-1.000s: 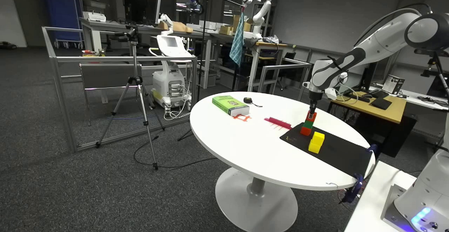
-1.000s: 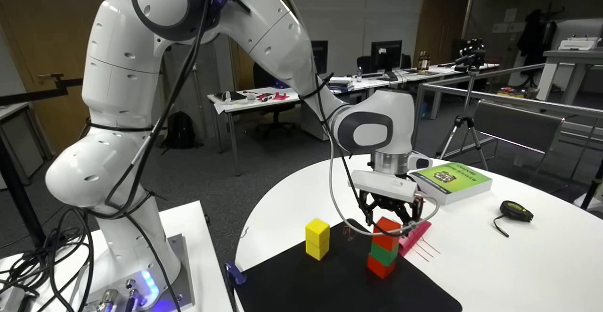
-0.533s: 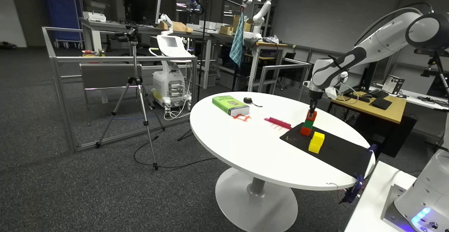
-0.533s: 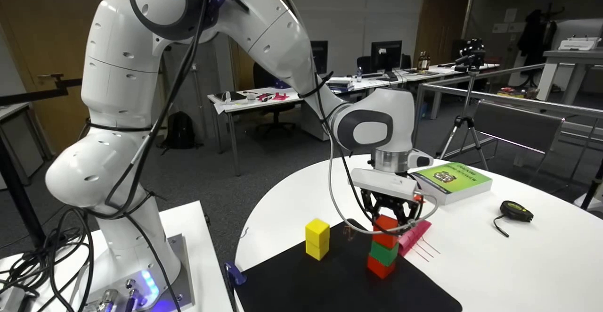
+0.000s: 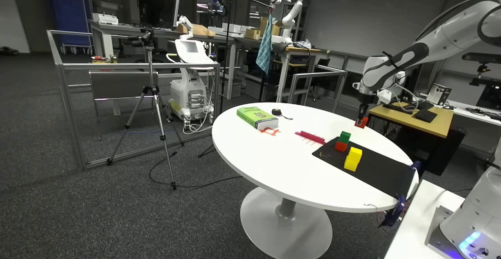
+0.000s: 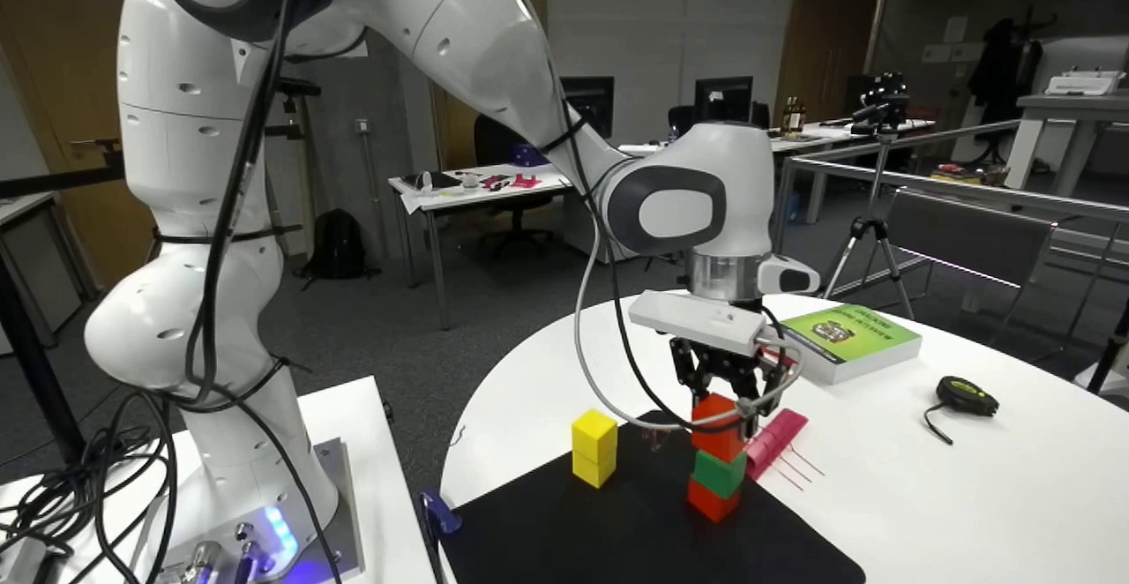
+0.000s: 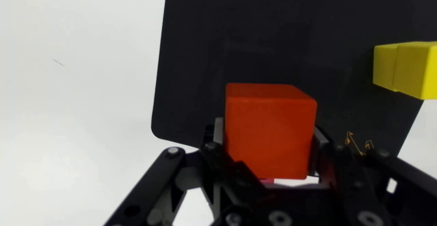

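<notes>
A red cube point(image 7: 269, 133) is clamped between the two fingers of my gripper point(image 7: 268, 135), a pad on each side of it. In an exterior view the held cube point(image 5: 361, 122) hangs to the right of and apart from a short stack, a green cube point(image 5: 345, 137) on a lower red cube point(image 5: 341, 146). From the opposite angle the held cube point(image 6: 719, 430) lines up above the green cube point(image 6: 719, 473). Two stacked yellow cubes point(image 6: 594, 447) stand nearby on the black mat point(image 6: 617, 531). The green cube cannot be seen in the wrist view.
The mat lies on a round white table point(image 5: 266, 161), fixed at the edge by blue clamps point(image 5: 398, 208). A thick green book point(image 6: 847, 337), a tape measure point(image 6: 968, 395) and a pink strip point(image 6: 778, 441) also lie on the table. A cable point(image 6: 600, 363) loops past the gripper.
The jaws have narrowed onto the top red cube, which sat on the green one. That cube is now off the stack, carried to the right in an exterior view; the other cubes stayed put.
</notes>
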`<move>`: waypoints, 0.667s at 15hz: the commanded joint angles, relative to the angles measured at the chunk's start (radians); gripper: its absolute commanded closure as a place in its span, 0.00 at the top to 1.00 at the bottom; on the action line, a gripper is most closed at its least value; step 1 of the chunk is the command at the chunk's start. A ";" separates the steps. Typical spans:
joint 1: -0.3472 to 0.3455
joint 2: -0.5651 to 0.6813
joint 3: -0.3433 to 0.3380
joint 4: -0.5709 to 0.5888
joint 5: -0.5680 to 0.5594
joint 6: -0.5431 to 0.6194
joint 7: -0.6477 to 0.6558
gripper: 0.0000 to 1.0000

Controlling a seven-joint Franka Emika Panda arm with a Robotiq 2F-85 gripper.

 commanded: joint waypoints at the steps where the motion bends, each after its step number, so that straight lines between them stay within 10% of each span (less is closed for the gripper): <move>1: -0.044 -0.109 -0.043 -0.104 -0.048 0.020 -0.013 0.31; 9: -0.093 -0.028 -0.086 -0.140 -0.034 0.087 -0.039 0.31; 10: -0.100 -0.044 -0.092 -0.122 -0.032 0.053 -0.028 0.56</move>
